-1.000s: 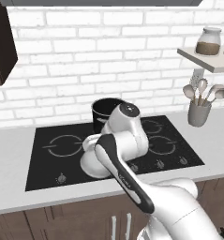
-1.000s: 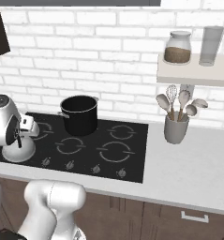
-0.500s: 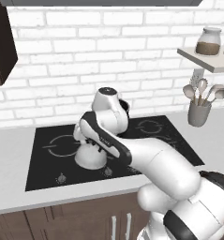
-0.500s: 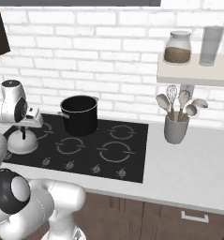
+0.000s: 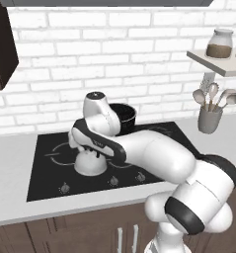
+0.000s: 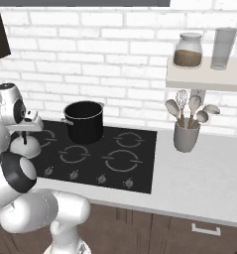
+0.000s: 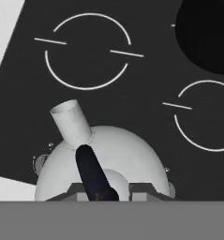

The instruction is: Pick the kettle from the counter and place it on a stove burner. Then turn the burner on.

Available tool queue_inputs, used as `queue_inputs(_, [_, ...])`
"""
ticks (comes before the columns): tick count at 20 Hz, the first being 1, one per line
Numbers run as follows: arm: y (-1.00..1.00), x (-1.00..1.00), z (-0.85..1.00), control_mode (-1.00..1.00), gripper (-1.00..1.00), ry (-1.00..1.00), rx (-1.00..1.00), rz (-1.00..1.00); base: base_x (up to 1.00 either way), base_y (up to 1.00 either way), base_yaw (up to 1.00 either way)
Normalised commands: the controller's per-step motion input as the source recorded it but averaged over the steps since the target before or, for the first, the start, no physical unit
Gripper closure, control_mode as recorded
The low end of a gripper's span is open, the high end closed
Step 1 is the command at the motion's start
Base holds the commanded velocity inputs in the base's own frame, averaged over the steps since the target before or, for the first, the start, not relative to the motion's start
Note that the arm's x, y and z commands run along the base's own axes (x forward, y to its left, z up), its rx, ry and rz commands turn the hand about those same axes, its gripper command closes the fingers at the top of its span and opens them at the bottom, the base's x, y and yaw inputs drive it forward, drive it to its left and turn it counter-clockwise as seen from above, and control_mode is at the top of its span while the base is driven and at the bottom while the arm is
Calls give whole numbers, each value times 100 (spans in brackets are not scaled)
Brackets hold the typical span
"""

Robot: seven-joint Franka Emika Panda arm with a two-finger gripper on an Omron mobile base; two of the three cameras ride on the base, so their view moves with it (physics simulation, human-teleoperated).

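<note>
The kettle (image 7: 118, 154) is a white dome with a short spout and a dark handle. My gripper (image 7: 104, 193) is shut on that handle from above. It holds the kettle (image 5: 90, 164) low over the front left of the black cooktop (image 5: 50, 185), just behind the knobs. Whether the kettle (image 6: 26, 147) touches the glass I cannot tell. The hand (image 6: 25, 130) sits right on top of it. The largest stove burner (image 6: 122, 161) lies to the right at the cooktop's front right, with nothing on it. The counter (image 6: 199, 178) runs along both sides.
A tall black pot (image 6: 84, 120) stands on a back burner, behind and to the right of the kettle. One ring lies just beyond the kettle. A grey utensil cup (image 6: 185, 136) stands on the right counter under a shelf (image 6: 204, 79) with jars.
The arm's upper links have swung round to the left. The kettle, still gripped, has shifted slightly left and back over the cooktop's front left.
</note>
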Motion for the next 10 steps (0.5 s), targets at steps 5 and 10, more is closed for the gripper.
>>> queue_inputs(5, [24,42,-6,-100,100,-5,0,0,0,0,0])
queue_inputs(10, [8,53,0,-100,100,-3,1,0,0,0,0])
